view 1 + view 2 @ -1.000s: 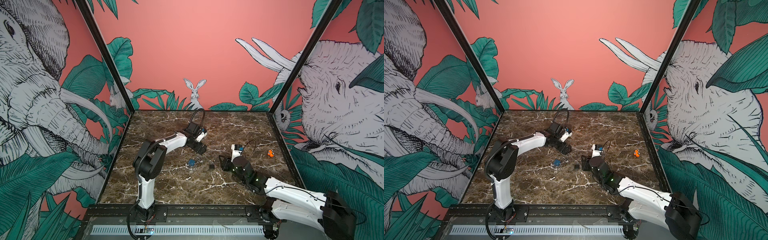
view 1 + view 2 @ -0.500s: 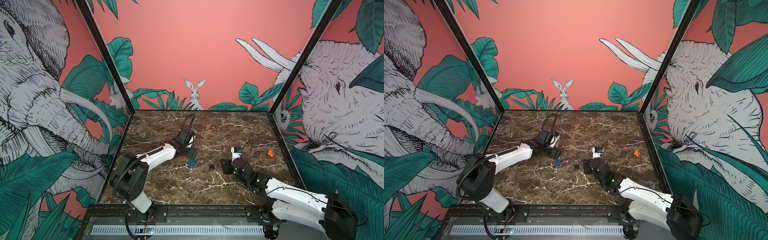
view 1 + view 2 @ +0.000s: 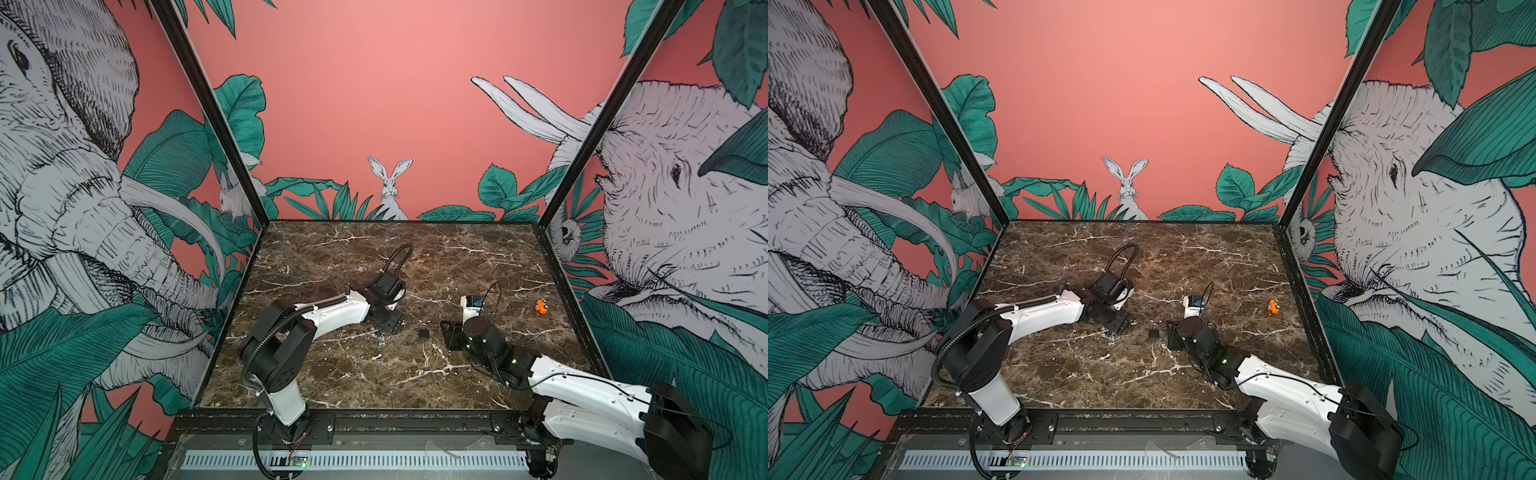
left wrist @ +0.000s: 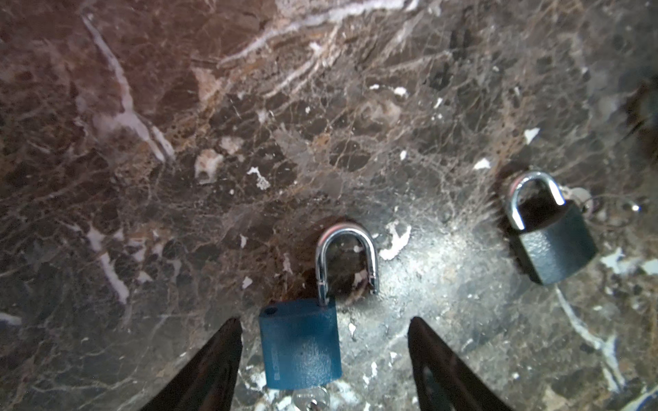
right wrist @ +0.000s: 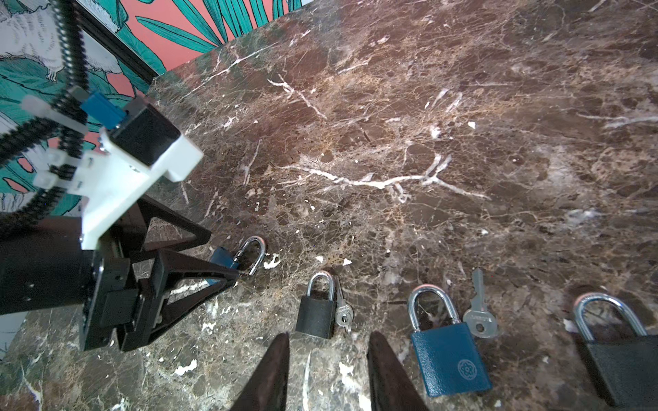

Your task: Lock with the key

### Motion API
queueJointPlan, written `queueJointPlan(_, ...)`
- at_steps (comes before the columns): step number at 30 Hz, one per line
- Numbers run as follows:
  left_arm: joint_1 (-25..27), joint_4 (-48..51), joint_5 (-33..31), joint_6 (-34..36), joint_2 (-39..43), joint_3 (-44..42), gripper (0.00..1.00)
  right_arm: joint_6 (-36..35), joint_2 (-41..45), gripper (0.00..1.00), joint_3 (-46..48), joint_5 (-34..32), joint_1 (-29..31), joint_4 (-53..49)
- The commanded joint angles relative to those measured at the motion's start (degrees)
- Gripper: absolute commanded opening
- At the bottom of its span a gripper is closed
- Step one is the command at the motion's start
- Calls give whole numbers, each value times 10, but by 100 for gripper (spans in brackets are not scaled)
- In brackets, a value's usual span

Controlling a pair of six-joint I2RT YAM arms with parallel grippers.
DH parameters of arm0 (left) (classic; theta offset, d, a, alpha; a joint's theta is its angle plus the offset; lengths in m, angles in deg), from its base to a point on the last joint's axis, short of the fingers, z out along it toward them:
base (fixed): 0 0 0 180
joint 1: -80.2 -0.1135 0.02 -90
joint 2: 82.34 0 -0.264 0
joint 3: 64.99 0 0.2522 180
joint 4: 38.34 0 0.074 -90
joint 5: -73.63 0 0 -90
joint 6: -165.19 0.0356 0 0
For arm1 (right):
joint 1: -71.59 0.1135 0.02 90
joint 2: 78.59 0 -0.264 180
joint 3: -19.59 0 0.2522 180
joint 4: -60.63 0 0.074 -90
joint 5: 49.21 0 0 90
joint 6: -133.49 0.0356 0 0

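A small blue padlock [image 4: 299, 345] lies flat on the marble with its shackle [image 4: 347, 256] swung open and a silver key [image 4: 315, 400] at its base. My left gripper [image 4: 324, 319] is open and straddles the body, a gap showing on each side. In both top views it [image 3: 388, 326] is low on the table and hides this lock. A small black padlock [image 5: 315, 315] with its key [image 5: 343, 315] beside it lies just ahead of my right gripper [image 5: 327, 341], which is open and empty. The black padlock [image 3: 423, 332] lies between the two grippers.
The right wrist view shows a bigger blue padlock [image 5: 450, 359] with a loose key [image 5: 479, 316], and another black padlock [image 5: 626, 363] beside it. A small orange object [image 3: 540, 306] sits near the right wall. Dark marble table [image 3: 374, 257], walled on three sides.
My left gripper has come forward and down from the table's middle onto the blue padlock, and its jaws have narrowed. The right gripper has barely moved.
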Motion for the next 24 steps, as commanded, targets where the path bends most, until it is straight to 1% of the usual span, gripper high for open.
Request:
queueJointPlan(1,0,30,-21,5,5,12,75,-1,9,36,10,2,4,18)
queueJointPlan(6,0,41,-33,8,-1,14,73,-2,7,36,9,3,3,20)
queueJointPlan(13,0,41,-20,10,-17,13,62,-2,0,36,6,6,4,25)
queueJointPlan(16,-1,41,-15,12,-25,15,60,-2,-4,36,5,8,4,26)
queueJointPlan(19,0,44,-11,12,-32,18,54,-2,-6,36,5,9,4,29)
queueJointPlan(24,-1,48,-11,14,-42,20,52,-1,-6,36,7,8,4,31)
